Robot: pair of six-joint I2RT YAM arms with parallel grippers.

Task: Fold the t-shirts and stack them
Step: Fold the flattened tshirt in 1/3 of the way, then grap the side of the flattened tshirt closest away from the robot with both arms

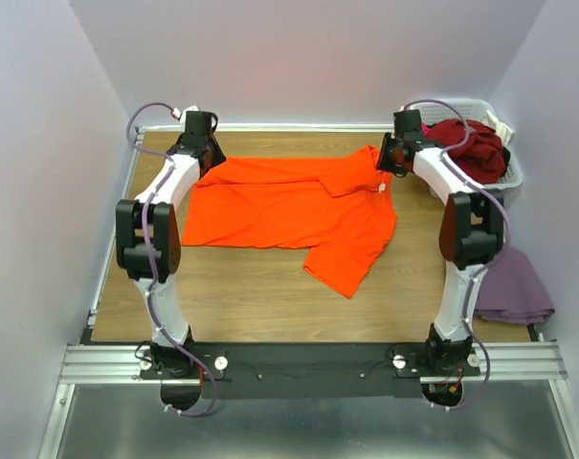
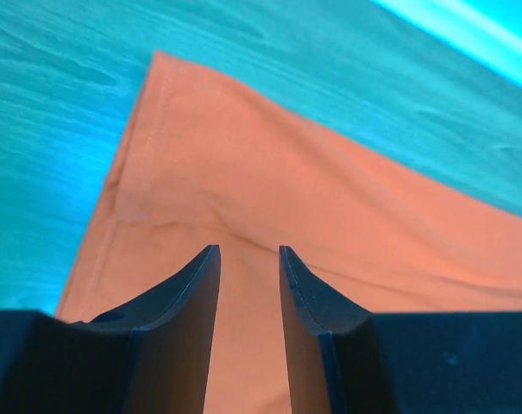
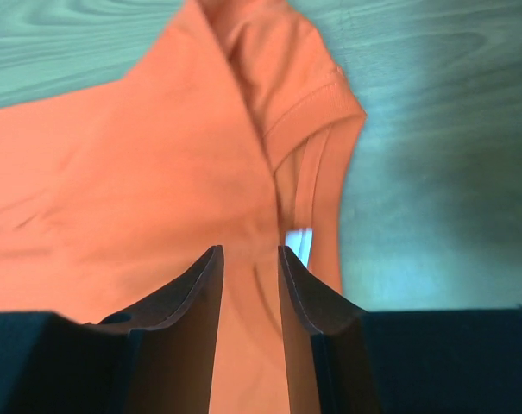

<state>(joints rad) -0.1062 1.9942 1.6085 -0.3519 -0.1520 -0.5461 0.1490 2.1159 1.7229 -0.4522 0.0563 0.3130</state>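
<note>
Cloth fills the view under both arms. The orange t-shirt (image 1: pixel 289 210) is spread on the table (image 1: pixel 251 296) with its long axis running left to right, hem end to the left and neck end to the right. One sleeve juts toward the near edge, and the other is flopped over the body at the far right.

The left fingers (image 2: pixel 196 293) hang over the far-left hem corner. They are parted, and flat fabric shows through the gap with nothing pinched between them. From there the rest of the shirt runs off to the right, and the far edge lies just ahead of the tips.

The right fingers (image 3: pixel 196 293) are also parted and empty. They sit over the collar end, with the neckline just beyond and to the right of their tips.

Each arm is thus nearest its own end of the garment. Any fold along the long axis would probably need both to pinch the far edge and carry it nearward together.

The small white neck label (image 3: pixel 301 244) peeks out beside the right fingertips, but no writing on it can be read.

A dark red t-shirt (image 1: pixel 471 143) is heaped in the basket (image 1: pixel 514 177) at the far right. A mauve t-shirt (image 1: pixel 514 287) lies at the near right, well apart from the fingers.
</note>
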